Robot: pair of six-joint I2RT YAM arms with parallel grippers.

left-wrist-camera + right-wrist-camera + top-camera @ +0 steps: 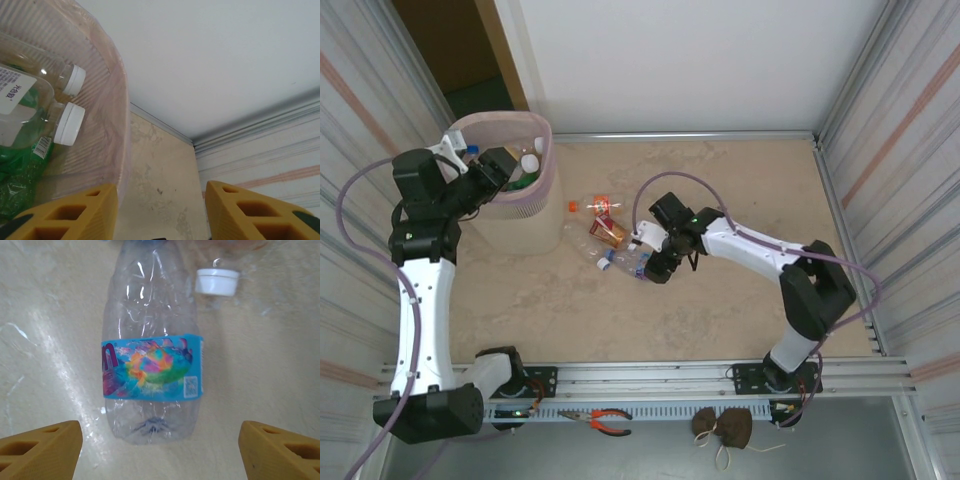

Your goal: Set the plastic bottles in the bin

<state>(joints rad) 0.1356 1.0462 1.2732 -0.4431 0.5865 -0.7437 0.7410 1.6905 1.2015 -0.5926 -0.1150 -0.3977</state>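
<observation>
The bin (525, 225) stands far left on the table (720, 180), several bottles (35, 120) inside, the left gripper (160, 210) above its rim, part open and empty; more bottles (605, 228) lie mid-table. The right gripper (645, 265) straddles the blue-labelled bottle (152, 365) wide open, gripping nothing; best lower squarely and close across the label, clear of the white cap (216, 281).
</observation>
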